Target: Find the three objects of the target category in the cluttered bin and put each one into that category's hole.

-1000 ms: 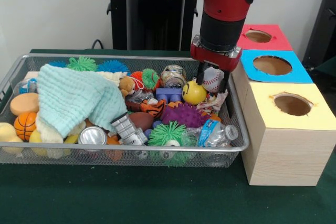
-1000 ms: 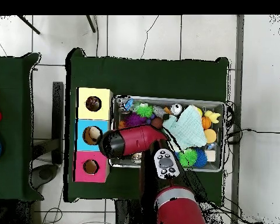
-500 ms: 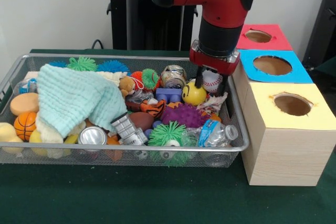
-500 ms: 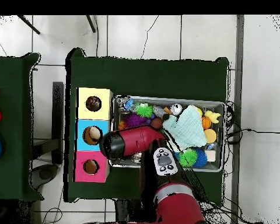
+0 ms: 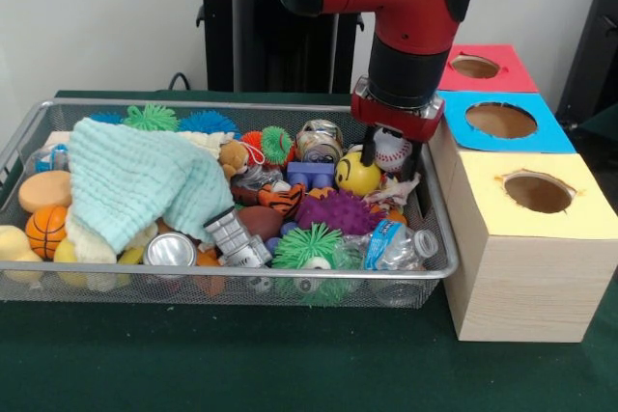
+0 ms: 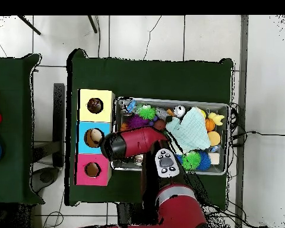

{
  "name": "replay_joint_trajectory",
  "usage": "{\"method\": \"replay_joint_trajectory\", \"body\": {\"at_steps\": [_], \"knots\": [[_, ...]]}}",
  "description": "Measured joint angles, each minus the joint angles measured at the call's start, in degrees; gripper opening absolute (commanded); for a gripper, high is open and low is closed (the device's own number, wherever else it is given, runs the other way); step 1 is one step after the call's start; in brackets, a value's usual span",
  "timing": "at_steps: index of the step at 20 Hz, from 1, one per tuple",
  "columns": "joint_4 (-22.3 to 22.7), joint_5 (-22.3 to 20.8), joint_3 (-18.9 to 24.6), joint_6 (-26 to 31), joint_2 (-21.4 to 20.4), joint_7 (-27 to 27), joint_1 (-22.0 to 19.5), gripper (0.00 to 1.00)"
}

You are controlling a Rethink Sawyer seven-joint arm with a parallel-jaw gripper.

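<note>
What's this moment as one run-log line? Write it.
gripper: at baseball | grip: unclear | baseball: in wire bin, beside yellow smiley ball | yellow box: beside bin

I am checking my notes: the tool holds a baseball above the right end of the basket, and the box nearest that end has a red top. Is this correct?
No. In the front view, the tool is at the baseball in the basket's right end, though whether it grips the ball is unclear, and the nearest box has a yellow top, not red.

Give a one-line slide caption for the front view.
Sawyer gripper reaches for a baseball in the cluttered wire bin, beside three colour-topped wooden boxes.
</note>
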Motion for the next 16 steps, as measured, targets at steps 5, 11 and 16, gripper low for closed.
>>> {"method": "replay_joint_trajectory", "body": {"at_steps": [5,11,16], "knots": [[-0.4,0.0,0.0,0.0,0.2,0.0,0.0,1.00],[-0.5,0.0,0.0,0.0,0.2,0.0,0.0,1.00],[-0.6,0.0,0.0,0.0,0.2,0.0,0.2,1.00]]}}
